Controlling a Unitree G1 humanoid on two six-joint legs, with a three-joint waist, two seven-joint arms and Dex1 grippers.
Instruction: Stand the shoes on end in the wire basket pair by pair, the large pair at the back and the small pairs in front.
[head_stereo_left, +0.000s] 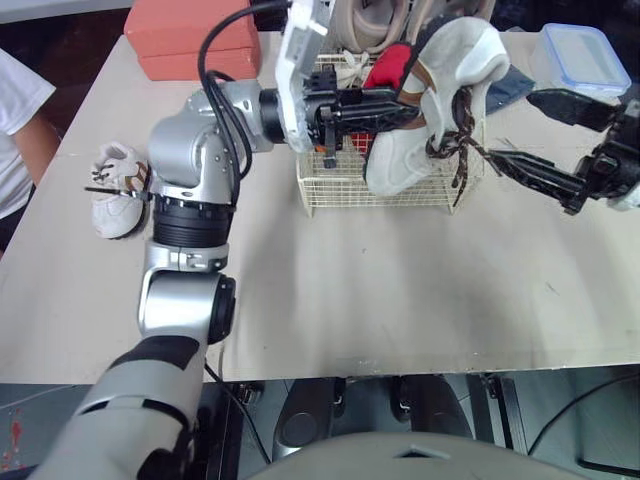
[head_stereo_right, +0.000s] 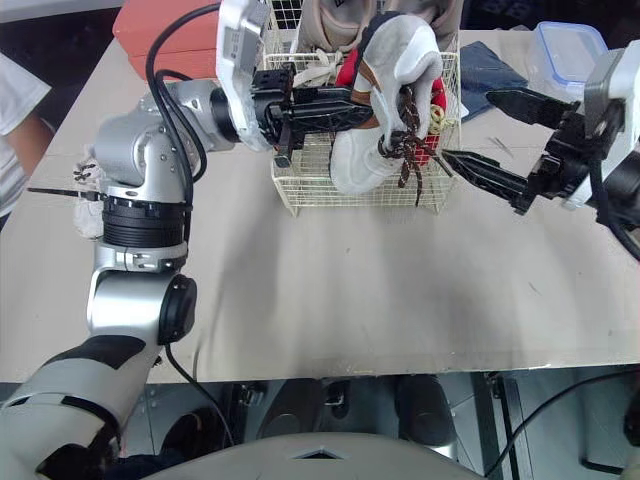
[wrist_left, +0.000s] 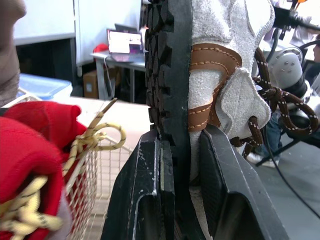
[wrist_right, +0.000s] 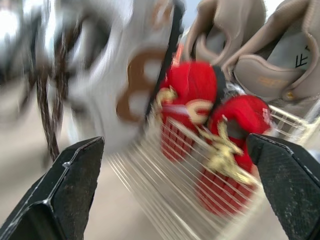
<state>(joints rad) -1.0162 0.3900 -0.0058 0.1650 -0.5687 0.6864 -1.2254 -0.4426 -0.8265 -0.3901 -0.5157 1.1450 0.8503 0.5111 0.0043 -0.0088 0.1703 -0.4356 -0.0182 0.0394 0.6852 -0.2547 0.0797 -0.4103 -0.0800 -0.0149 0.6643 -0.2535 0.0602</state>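
Between left jaws, clamped sole-to-upper, the white shoe (head_stereo_left: 435, 110) hangs w/ long axis roughly upright, basket (head_stereo_left: 330, 195) front just below. Right jaws wide open beside its laces, holding nothing.

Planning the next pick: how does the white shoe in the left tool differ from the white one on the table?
The held shoe is up in the air at the front of the wire basket, clamped in the left tool; the table shoe lies on the table. The held shoe shows brown trim and dangling brown laces; the table shoe's laces look dark. The held shoe looks larger. Both are white lace-ups.
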